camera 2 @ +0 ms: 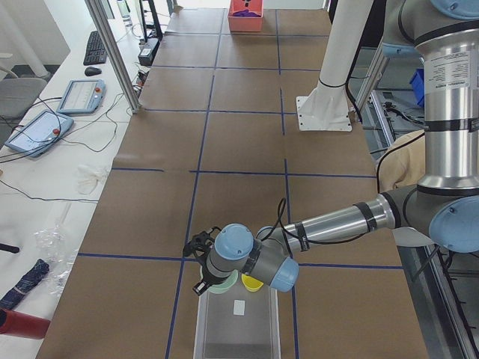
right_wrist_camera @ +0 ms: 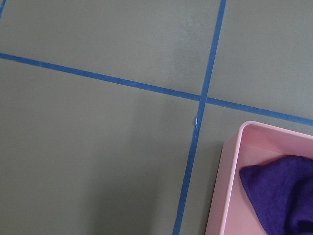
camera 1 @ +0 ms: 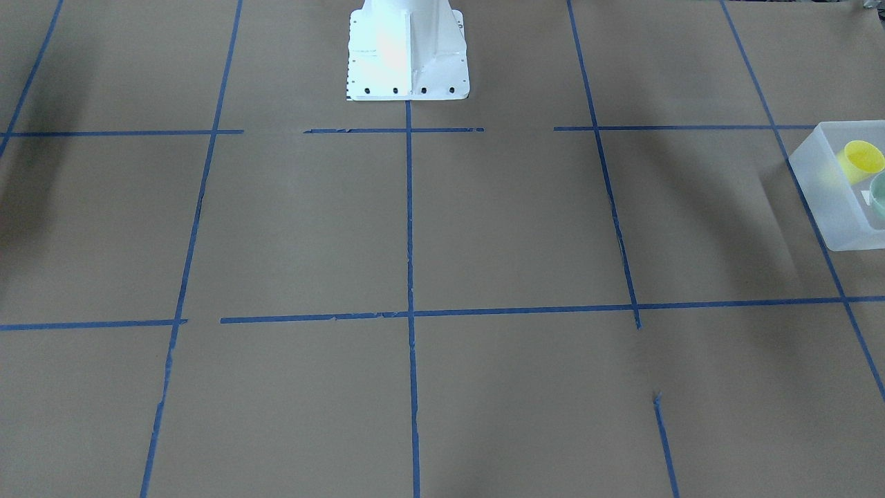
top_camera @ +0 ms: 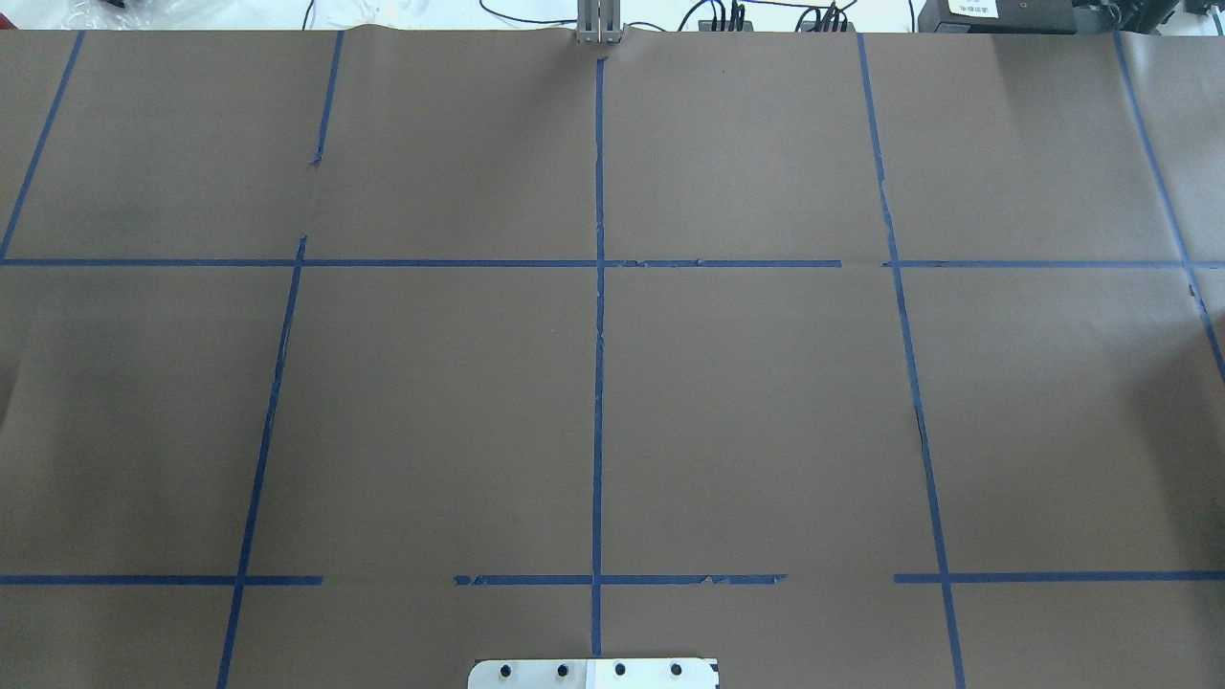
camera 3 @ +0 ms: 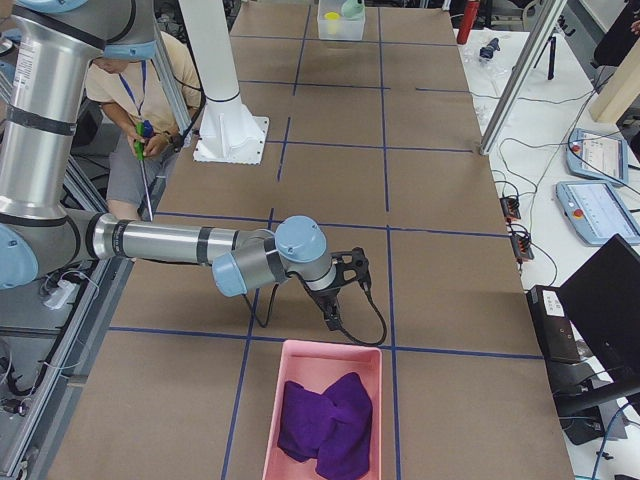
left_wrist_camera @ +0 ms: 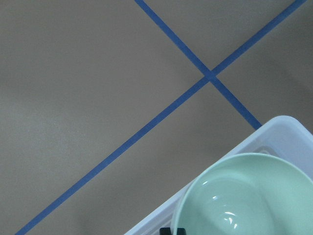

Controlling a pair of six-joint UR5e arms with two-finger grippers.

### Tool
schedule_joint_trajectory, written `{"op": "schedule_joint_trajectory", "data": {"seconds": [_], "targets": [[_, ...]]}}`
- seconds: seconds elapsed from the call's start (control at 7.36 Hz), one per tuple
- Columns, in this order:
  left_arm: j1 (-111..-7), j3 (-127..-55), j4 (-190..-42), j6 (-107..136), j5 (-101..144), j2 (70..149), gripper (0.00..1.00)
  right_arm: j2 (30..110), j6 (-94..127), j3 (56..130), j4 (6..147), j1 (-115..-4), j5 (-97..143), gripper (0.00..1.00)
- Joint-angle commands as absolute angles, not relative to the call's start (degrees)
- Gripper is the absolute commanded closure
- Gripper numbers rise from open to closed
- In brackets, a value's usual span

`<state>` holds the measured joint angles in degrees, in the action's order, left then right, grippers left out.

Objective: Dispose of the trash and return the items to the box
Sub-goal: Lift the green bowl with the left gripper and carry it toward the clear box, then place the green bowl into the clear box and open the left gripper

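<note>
The frosted-white box [camera 1: 830, 207] stands at the table's end on my left; it also shows in the exterior left view [camera 2: 238, 329]. The yellow cup [camera 1: 863, 159] lies in it, and the mint-green bowl [camera 1: 879, 197] is held by its rim in my left gripper, beside the cup. In the left wrist view the bowl [left_wrist_camera: 244, 196] is tilted against the box wall [left_wrist_camera: 288, 134]. My left gripper [camera 2: 197, 265] hangs over the box's end by the bowl; it is shut. My right gripper [camera 3: 333, 302] is above bare table near the pink bin; I cannot tell whether it is open or shut.
A pink bin [camera 3: 322, 360] holding a purple cloth [camera 3: 325, 415] stands at the table's end on my right, and shows in the right wrist view [right_wrist_camera: 230, 186]. The white robot base [camera 1: 408, 52] is at the table's rear middle. Blue tape lines cross the brown table.
</note>
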<state>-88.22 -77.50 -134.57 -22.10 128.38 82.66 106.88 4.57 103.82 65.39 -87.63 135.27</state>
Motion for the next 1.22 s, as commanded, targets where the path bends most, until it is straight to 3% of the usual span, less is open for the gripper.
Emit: {"op": "schedule_joint_trajectory", "data": {"seconds": [0.0, 0.14, 0.27, 0.82, 1.09], "targets": [[-87.89, -77.61, -136.04, -22.06, 128.41, 82.18, 0.30, 106.88, 4.66, 103.71, 65.39, -87.63, 135.35, 0.00], [-87.98, -77.78, -136.84, -22.15, 128.41, 81.74, 0.23, 106.88, 4.66, 103.71, 65.39, -87.63, 135.26, 0.00], [-87.98, -78.74, -136.76, -21.97, 128.50, 81.74, 0.00, 106.88, 4.66, 103.71, 65.39, -87.63, 135.26, 0.00], [-88.59, -101.12, -109.32, -10.73, 132.24, 81.65, 0.00, 106.00, 11.78, 104.68, 65.57, -87.63, 135.35, 0.00], [-88.25, -101.69, -87.86, -6.98, 135.53, 83.39, 0.00, 106.69, 11.60, 104.50, 66.53, -83.09, 134.83, 0.00]]}}
